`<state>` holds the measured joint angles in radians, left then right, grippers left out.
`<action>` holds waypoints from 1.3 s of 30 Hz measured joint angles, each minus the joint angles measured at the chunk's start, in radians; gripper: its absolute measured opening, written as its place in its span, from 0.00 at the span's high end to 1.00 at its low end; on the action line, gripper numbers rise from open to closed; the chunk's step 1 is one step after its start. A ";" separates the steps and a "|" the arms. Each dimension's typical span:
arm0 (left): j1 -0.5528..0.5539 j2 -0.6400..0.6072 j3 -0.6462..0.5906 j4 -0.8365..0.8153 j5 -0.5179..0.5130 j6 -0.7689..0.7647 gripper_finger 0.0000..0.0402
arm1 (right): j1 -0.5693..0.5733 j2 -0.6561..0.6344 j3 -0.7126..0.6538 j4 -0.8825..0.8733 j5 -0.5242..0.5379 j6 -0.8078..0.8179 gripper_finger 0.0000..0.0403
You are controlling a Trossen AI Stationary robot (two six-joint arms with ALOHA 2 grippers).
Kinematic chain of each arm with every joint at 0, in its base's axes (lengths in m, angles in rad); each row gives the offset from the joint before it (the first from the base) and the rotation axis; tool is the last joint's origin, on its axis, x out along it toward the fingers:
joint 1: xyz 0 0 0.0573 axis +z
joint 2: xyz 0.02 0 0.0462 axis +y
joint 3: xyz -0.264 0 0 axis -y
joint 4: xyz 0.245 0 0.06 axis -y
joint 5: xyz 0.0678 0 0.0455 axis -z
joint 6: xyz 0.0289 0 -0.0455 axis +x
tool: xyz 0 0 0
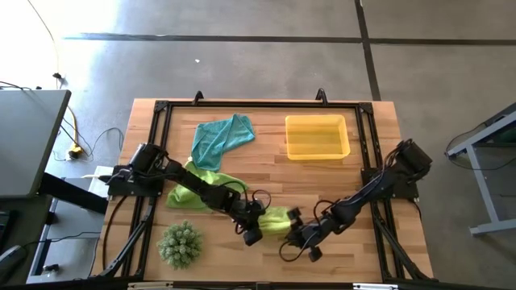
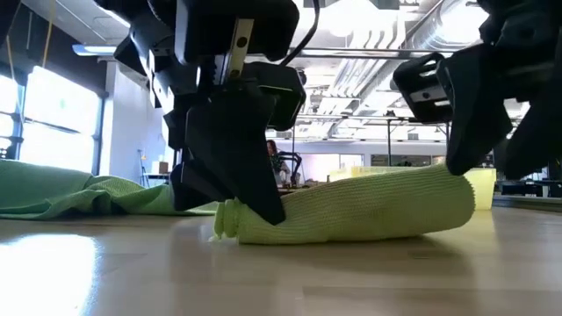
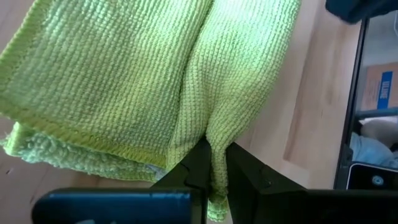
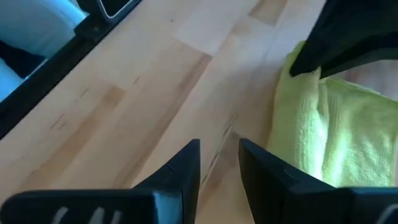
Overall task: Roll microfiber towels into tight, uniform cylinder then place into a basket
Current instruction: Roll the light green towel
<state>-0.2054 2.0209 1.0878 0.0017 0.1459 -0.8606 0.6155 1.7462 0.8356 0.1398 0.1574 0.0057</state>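
Pinching one end fold of the half-rolled lime towel [image 3: 205, 81] between my left fingers [image 3: 189, 171], I keep my right fingers [image 4: 186, 171] narrowly parted and empty just beside its other end. Pulling unevenly could unwind the loose roll, leaving it slack before the basket [image 1: 317, 137].

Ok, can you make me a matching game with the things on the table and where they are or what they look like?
Things:
1. teal towel
2. yellow basket
3. spiky green ball plant
4. rolled lime-green towel

Places or states:
A. empty, at the table's far right
B. pinched by the left end effector
C. near-left corner of the table
D. lying crumpled, left of the basket

Pairs: 1-D, 2-A, 3-C, 4-B
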 joint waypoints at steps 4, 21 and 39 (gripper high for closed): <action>0.000 0.000 0.000 0.000 0.000 -0.012 0.93 | -0.006 0.002 0.000 -0.001 0.037 -0.023 0.74; 0.003 0.001 -0.001 0.021 -0.001 -0.028 0.93 | -0.072 0.021 0.001 -0.134 0.097 -0.004 0.65; 0.034 -0.032 -0.004 0.038 0.120 0.060 0.81 | -0.088 0.071 0.007 -0.202 0.093 0.316 0.65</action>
<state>-0.1715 1.9892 1.0840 0.0399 0.2662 -0.8006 0.5270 1.8175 0.8429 -0.0624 0.2504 0.3215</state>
